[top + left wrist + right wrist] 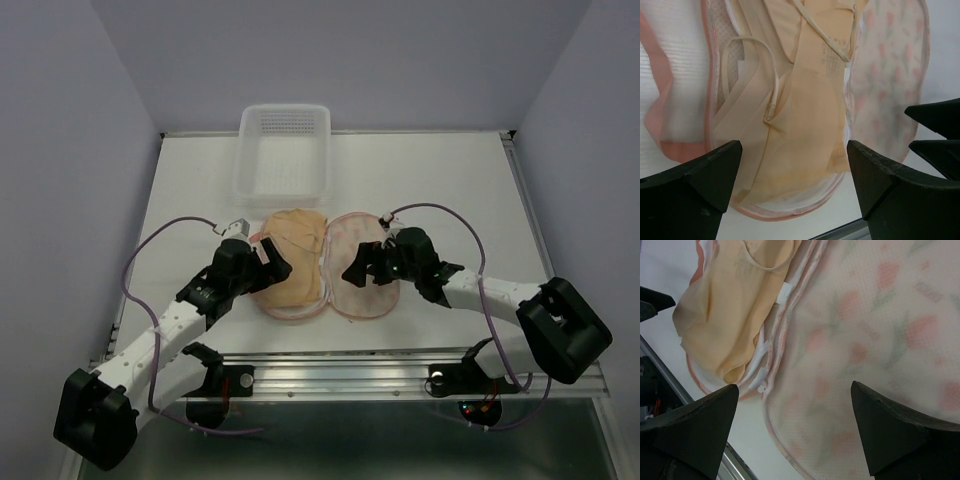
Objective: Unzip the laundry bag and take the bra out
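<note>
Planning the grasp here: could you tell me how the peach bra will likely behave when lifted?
Probably floppy: the bra lies in soft folds, so it should drape and sag. Likely light, being thin fabric. Its loose straps may trail or snag on the laundry bag.

the bra (295, 272) lies on the left half of the open laundry bag (365, 301) — basket (242, 160) behind, seemingly just apart.
</note>
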Controlling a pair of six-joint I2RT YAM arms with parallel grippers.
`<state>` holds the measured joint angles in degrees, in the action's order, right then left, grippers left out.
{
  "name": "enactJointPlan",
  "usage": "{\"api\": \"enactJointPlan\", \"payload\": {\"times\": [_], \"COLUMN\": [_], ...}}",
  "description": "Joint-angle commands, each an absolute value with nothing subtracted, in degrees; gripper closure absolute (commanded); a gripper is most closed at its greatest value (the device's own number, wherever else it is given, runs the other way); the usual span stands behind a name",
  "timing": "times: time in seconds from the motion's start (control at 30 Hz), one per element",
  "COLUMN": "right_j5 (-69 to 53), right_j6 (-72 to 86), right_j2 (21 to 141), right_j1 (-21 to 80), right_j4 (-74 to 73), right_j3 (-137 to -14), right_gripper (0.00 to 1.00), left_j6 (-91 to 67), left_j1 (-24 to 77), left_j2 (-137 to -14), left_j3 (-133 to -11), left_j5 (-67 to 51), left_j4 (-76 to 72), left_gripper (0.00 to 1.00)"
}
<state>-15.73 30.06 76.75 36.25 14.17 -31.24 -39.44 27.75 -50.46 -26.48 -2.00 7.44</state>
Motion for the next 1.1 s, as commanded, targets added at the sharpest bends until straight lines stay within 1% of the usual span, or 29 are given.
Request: {"api": "enactJointPlan", "payload": {"times": [0.0,0.13,0.27,0.4,0.43,0.47,0.53,0.57,0.63,0.67,0.9,0.97,1.03,1.07], "right_j5": [-19.2,-19.9,-20.0,-20.1,-20.1,-20.2,-20.3,-20.4,-20.7,-20.8,-21.1,-21.2,-21.2,-21.2], "right_j6": [31.4,32.1,32.1,32.0,32.1,32.3,32.6,32.7,33.0,33.1,33.5,33.6,33.7,33.7], "right_j2": [77.5,80.1,80.7,80.9,80.9,81.1,81.4,81.6,82.2,82.4,83.1,83.6,83.8,84.0], "right_j1": [36.6,36.6,36.6,36.6,36.6,36.6,36.6,36.6,36.6,36.6,36.6,36.6,36.6,36.6], "right_j4": [23.6,25.7,26.4,26.5,26.4,26.5,26.7,26.9,27.4,27.8,28.4,28.6,28.9,29.1], "right_j3": [-30.9,-29.7,-29.2,-29.3,-29.3,-29.3,-29.2,-29.1,-28.9,-28.7,-28.5,-28.4,-28.3,-28.1], "right_gripper": [0.0,0.0,0.0,0.0,0.0,0.0,0.0,0.0,0.0,0.0,0.0,0.0,0.0,0.0], "left_j6": [-42.4,-43.3,-43.4,-42.7,-42.5,-42.5,-42.5,-42.5,-42.5,-42.4,-41.6,-41.7,-41.5,-41.4], "left_j1": [28.5,28.6,29.3,30.4,30.7,31.3,31.8,32.0,32.7,33.2,34.4,34.6,34.7,34.8], "left_j2": [-47.8,-50.4,-54.1,-56.2,-56.3,-56.3,-56.4,-56.6,-57.0,-57.2,-58.4,-59.0,-59.8,-60.8], "left_j3": [-27.2,-28.4,-28.8,-29.2,-29.3,-29.3,-29.3,-29.4,-30.1,-30.3,-32.1,-32.3,-32.5,-32.6], "left_j5": [4.3,12.0,9.9,7.6,6.9,6.0,5.3,5.0,4.7,4.7,5.2,5.0,4.2,4.0], "left_j4": [7.6,14.3,13.2,11.6,10.6,10.1,9.1,8.8,8.8,8.8,9.7,9.3,8.5,7.7], "left_gripper": [0.01,0.01,0.02,0.09,0.11,0.18,0.25,0.33,0.39,0.44,0.48,0.56,0.6,0.66]}}
